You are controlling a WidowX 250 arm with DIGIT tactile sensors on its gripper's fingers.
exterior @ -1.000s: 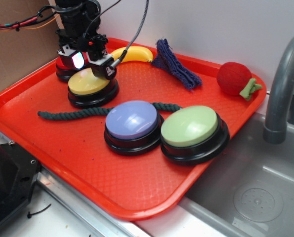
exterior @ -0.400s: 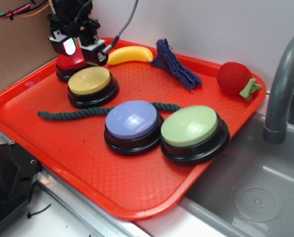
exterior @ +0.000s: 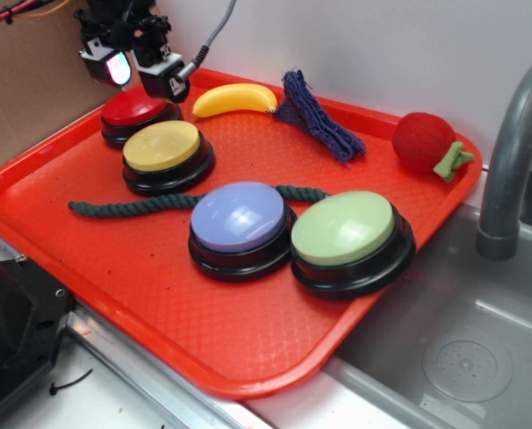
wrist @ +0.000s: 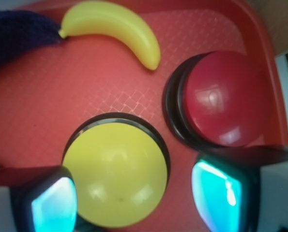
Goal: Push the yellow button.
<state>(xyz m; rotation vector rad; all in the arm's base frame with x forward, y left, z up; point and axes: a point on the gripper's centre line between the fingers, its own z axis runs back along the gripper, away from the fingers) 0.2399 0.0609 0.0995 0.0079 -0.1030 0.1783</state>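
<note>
Yellow button, matte domed top, glossy black base, claw wide apart above, empty

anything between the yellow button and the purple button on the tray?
Yes: in the exterior view the dark green rope runs across the tray between the yellow button and the purple button.

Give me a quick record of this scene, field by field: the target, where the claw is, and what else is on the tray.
target: yellow button, nothing touching it
claw: claw raised above the yellow button, fingers apart, holding nothing
nearest neighbour: red button, just behind the yellow one
other buttons: purple button, green button
other items: toy banana, dark green rope, blue cloth, red plush toy
surface: orange tray beside a sink
</note>
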